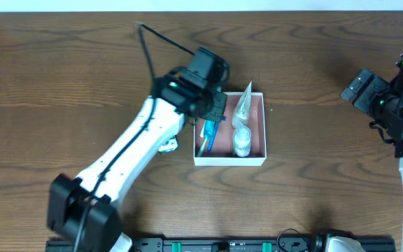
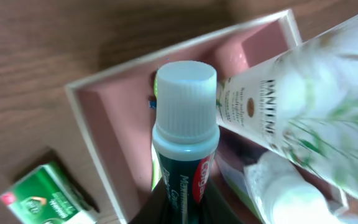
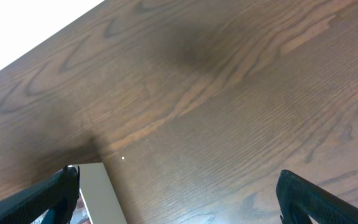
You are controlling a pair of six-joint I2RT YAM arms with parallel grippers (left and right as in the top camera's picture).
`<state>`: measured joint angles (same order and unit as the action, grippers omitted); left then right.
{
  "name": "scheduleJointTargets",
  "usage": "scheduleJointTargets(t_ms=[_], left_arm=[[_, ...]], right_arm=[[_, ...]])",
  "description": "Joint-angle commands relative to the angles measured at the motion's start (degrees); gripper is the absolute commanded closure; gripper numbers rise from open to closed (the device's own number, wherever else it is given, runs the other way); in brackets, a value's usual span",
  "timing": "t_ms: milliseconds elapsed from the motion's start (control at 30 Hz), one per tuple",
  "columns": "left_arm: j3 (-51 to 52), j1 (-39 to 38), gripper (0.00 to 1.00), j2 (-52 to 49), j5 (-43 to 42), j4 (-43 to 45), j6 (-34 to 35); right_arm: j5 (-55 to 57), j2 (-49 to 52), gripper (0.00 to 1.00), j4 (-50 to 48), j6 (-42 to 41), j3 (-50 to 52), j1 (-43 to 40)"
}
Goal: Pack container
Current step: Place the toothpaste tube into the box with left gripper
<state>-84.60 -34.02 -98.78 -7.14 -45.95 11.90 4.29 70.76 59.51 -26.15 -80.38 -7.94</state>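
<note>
The container (image 1: 261, 159) is a square white-walled box with a pink inside, at the middle of the table. It holds a white Pantene tube (image 1: 242, 119) and a blue item (image 1: 207, 136). My left gripper (image 1: 214, 112) hangs over the container's left part. In the left wrist view it (image 2: 185, 208) is shut on a dark green Colgate toothpaste tube (image 2: 185, 155) with a white cap, pointing into the container (image 2: 92, 121) beside the Pantene tube (image 2: 303, 87). My right gripper (image 1: 360, 87) is open and empty, far to the right; its view (image 3: 179, 186) shows a container wall (image 3: 101, 193).
A small green box (image 2: 42, 199) lies on the dark wood table just outside the container's left wall. The left arm (image 1: 128, 157) stretches diagonally from the front left. A black rail runs along the table's front edge (image 1: 222, 245).
</note>
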Motion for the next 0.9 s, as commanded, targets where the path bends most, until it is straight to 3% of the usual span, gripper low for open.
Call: scheduleJointTargets(t_ms=[0,367,433,567,867], left_arm=[[1.0,-1.2,0.88,-4.5,2.4,0.2,2.4],[1.0,-2.1,0.88,-13.8,3.9,1.2,4.3],[1.0,-2.2,0.88,-13.8,4.0,1.3,4.7],[0.6,-2.1,0.72,-13.3,4.0,1.0,4.9],[-1.7,-2.1,0.71,-5.2,4.0,-4.2,4.9]], right_arm=[[0.0,-0.2,0.01,0.1,-0.6,-0.2,-0.3],[0.0,-0.2,0.01,0.1,-0.6,-0.2,-0.3],[0.0,-0.2,0.01,0.1,-0.6,-0.2,-0.3],[0.0,-0.2,0.01,0.1,-0.6,-0.2,-0.3],[0.0,-0.2,0.01,0.1,-0.6,-0.2,-0.3]])
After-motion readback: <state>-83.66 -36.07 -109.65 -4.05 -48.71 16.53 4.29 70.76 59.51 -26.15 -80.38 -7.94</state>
